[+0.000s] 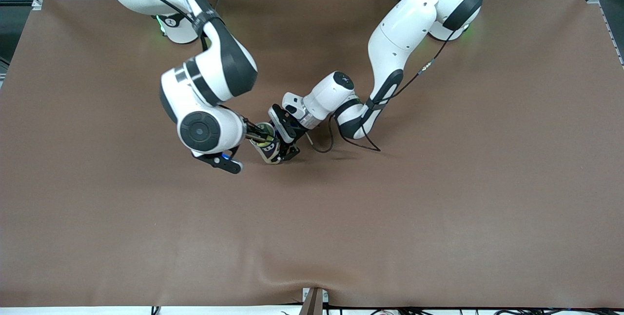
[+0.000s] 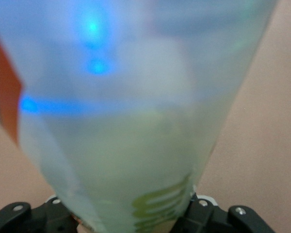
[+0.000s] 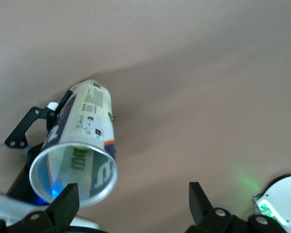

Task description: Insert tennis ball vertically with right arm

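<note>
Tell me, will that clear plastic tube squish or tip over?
Probably squishy: the clear plastic tube looks thin-walled and open-topped. Likely tippy: it's tall, narrow and leaning, held by the left gripper; right gripper is moving, open, at its mouth.

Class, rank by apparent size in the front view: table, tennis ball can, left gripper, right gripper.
1. Table.
2. Right gripper, at the can's mouth.
3-4. Tennis ball can and the left gripper holding it look alike.

A clear plastic tennis ball can (image 3: 80, 145) with a printed label is held tilted near the table's middle, mouth open at the top. A yellow-green tennis ball (image 1: 264, 143) sits inside.
</note>
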Motion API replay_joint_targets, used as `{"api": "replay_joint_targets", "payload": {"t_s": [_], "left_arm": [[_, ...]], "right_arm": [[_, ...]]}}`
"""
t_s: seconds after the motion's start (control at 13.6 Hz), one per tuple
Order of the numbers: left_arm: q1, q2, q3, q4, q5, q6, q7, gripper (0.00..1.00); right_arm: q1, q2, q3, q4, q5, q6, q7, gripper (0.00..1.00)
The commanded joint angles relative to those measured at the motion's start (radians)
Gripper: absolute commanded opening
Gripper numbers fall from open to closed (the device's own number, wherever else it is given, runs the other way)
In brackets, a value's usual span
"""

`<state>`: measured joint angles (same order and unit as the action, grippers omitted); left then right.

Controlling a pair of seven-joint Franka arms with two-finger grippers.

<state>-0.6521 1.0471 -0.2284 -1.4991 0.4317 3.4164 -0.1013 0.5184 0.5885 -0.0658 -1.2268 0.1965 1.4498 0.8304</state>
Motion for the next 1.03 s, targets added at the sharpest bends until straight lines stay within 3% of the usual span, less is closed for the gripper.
{"api": "replay_joint_targets", "payload": {"t_s": [0.0,0.15,0.37,0.51,0.66,0.95], "left_arm": [[0.008,-0.016,0.004,-0.023,0.005,0.000,0.005,0.77],[0.008,-0.016,0.004,-0.026,0.005,0.000,0.005,0.77],[0.008,-0.016,0.004,-0.027,0.007,0.000,0.005,0.77],[0.008,-0.016,0.004,-0.029,0.007,-0.002,0.003,0.88],[0.009,-0.016,0.004,-0.030,0.007,-0.002,0.003,1.00],[0.009,-0.018,0.004,-0.035,0.007,-0.002,-0.004,1.00]], "right_arm": [[-0.023,-0.091,-0.006,-0.011,-0.038,-0.026,-0.036,1.00],[-0.034,-0.137,-0.008,-0.007,-0.115,-0.057,-0.065,1.00],[-0.156,-0.209,-0.006,0.021,-0.129,-0.120,-0.213,1.00],[-0.236,-0.257,-0.008,0.030,-0.138,-0.118,-0.279,1.00],[-0.265,-0.262,-0.006,0.076,-0.231,-0.115,-0.330,1.00],[-0.360,-0.260,-0.008,0.116,-0.244,-0.092,-0.463,1.00]]}}
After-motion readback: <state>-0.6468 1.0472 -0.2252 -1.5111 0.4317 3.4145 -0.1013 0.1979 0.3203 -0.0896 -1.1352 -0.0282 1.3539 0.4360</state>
